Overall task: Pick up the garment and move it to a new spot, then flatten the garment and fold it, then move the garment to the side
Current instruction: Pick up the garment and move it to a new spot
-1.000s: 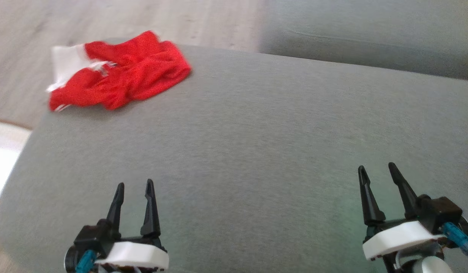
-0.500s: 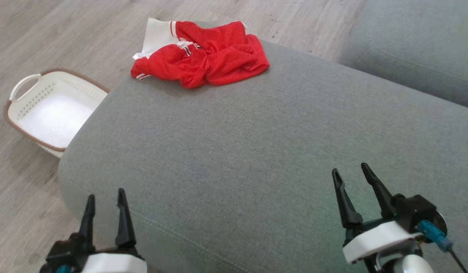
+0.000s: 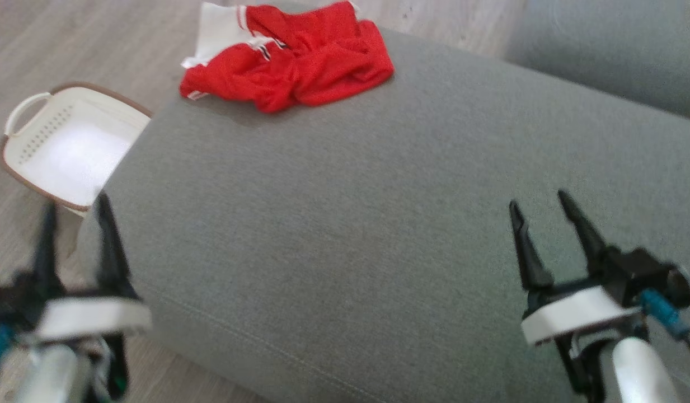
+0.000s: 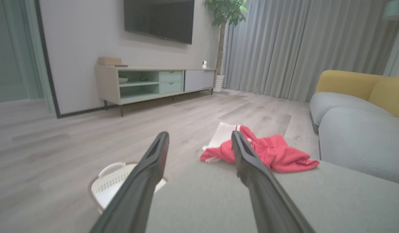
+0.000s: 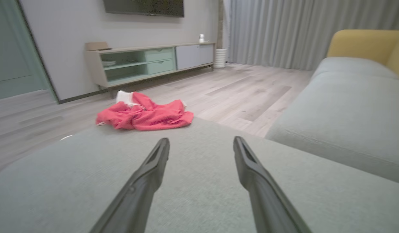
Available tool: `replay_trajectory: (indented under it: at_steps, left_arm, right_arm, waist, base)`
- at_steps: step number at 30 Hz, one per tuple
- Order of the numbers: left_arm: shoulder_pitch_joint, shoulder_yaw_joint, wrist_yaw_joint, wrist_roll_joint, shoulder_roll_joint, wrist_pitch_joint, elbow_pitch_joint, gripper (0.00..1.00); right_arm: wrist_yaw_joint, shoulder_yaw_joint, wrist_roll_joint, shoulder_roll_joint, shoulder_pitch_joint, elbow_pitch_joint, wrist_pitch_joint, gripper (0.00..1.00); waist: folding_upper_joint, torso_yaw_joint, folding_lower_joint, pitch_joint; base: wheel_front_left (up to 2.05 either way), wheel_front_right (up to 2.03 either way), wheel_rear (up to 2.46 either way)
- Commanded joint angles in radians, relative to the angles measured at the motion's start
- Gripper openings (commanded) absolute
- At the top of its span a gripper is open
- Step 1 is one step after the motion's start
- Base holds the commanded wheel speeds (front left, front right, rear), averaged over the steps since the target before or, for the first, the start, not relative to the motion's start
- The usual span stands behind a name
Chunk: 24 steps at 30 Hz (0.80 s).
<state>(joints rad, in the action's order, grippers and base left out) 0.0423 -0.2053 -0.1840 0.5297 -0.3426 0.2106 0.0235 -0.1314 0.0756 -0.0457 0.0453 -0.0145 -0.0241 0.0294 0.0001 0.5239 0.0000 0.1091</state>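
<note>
A crumpled red garment with white trim lies at the far left corner of the grey cushion. The left wrist view shows the garment beyond my fingers, and the right wrist view has the garment ahead to the left. My left gripper hangs open at the cushion's near left edge, blurred, nothing between its fingers. Over the near right of the cushion my right gripper is open and empty. Both grippers are far from the garment.
A white laundry basket with a brown rim stands on the wood floor left of the cushion. A second grey cushion lies at the back right. A TV cabinet stands against the far wall.
The camera has swung, shifting the whole picture. Both grippers have risen in the view; the left one now sits off the cushion's left edge. The garment lies as before.
</note>
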Motion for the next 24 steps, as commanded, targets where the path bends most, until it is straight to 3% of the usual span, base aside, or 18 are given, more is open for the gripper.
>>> replay_trajectory:
  at_steps: [1, 8, 11, 16, 24]
  left_arm:
    - [0.108, 0.065, 0.003, 0.005, -0.054, -0.011, -0.044, 1.0]
    - [0.376, 0.11, 0.057, -0.007, -0.203, -0.115, 0.026, 1.0]
    - [0.503, 0.12, 0.084, 0.009, -0.238, -0.161, 0.108, 1.0]
    - [0.705, 0.136, 0.118, 0.082, -0.241, -0.254, 0.319, 1.0]
    - [0.835, 0.112, 0.146, 0.104, -0.209, -0.28, 0.56, 1.0]
  right_arm:
    - [0.001, 0.013, 0.02, 0.005, 0.066, -0.058, -0.012, 1.0]
    - [0.001, 0.017, 0.113, 0.005, 0.139, -0.159, -0.09, 1.0]
    - [0.001, 0.023, 0.145, 0.005, 0.169, -0.197, -0.116, 1.0]
    - [0.001, 0.041, 0.166, 0.008, 0.208, -0.273, -0.157, 1.0]
    - [0.001, 0.031, 0.185, 0.034, 0.223, -0.372, -0.201, 1.0]
  waist:
    - [-0.0001, -0.042, 0.0, 0.053]
    - [-0.0001, -0.139, 0.0, 0.194]
    - [-0.0001, -0.183, 0.0, 0.256]
    - [-0.0001, -0.26, 0.0, 0.378]
    - [-0.0001, -0.297, 0.0, 0.517]
  base:
    - [0.0, 0.0, 0.0]
    - [0.0, 0.0, 0.0]
    - [0.0, 0.0, 0.0]
    - [0.0, 0.0, 0.0]
    - [0.0, 0.0, 0.0]
